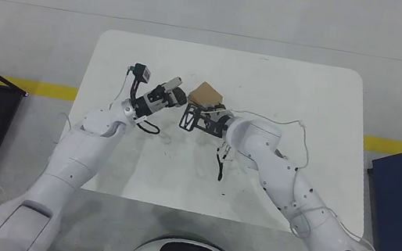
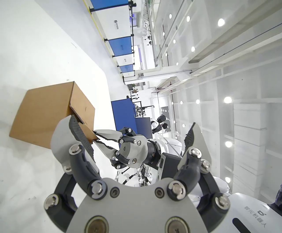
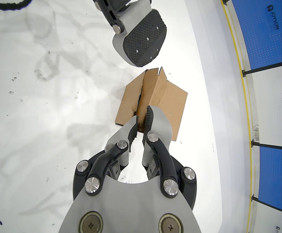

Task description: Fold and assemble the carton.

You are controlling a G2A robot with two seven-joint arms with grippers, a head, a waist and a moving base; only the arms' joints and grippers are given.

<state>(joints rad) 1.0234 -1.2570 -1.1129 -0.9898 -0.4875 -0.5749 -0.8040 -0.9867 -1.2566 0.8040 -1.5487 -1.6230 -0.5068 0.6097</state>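
Carton (image 1: 207,93) sits partly folded on the white counter (image 1: 301,141), middle-far. Right hand (image 3: 142,120) is slightly open around a carton flap at its near edge. Left hand (image 1: 177,94) is spread wide just left of it, one finger close by the carton.

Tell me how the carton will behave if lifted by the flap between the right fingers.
The carton is thin cardboard and looks hollow, so probably light. The right pincer is partly open around one flap edge; if lifted by it, that flap will likely bend at its crease. A flat face rests on the table, so a push should slide it, not roll it.
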